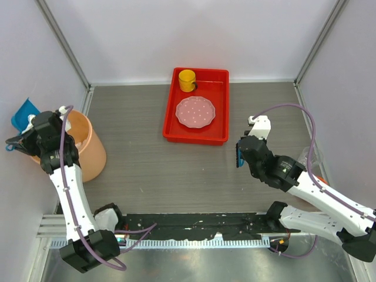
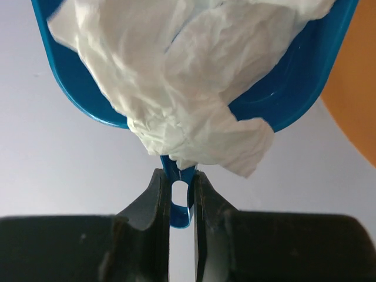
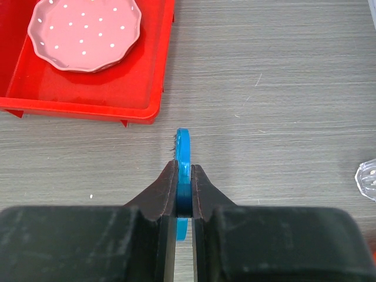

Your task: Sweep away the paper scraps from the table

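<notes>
- Top view: the left gripper point(image 1: 29, 128) is raised by the left wall and holds a blue dustpan point(image 1: 23, 115) just left of the orange bin point(image 1: 91, 147).
- Only a sliver of white shows in the pan here.
- The grey table point(image 1: 176, 176) carries a red tray point(image 1: 197, 134) at the back, holding a pink plate point(image 1: 195, 111) and a yellow cup point(image 1: 187, 80).
- The right gripper point(image 1: 241, 153) hangs over the table to the right of the tray, with a blue brush point(image 1: 238, 155) in it.
- Left wrist view: the fingers point(image 2: 154, 200) are clamped on the dustpan's point(image 2: 299, 88) looped handle.
- The paper scraps point(image 2: 176, 76) lie in the pan as one crumpled white heap.
- The heap's long axis runs from the top of the frame down towards the handle.
- Its lower flap spills over the pan's edge and points down and to the right.
- Orange from the bin point(image 2: 358, 94) fills the right edge.
- Right wrist view: the fingers point(image 3: 167, 188) are pressed tight on the brush point(image 3: 184, 155), which is seen edge-on and points straight away over bare table point(image 3: 264, 88).
- The tray's point(image 3: 88, 108) corner and the plate point(image 3: 85, 32) sit at the upper left.
</notes>
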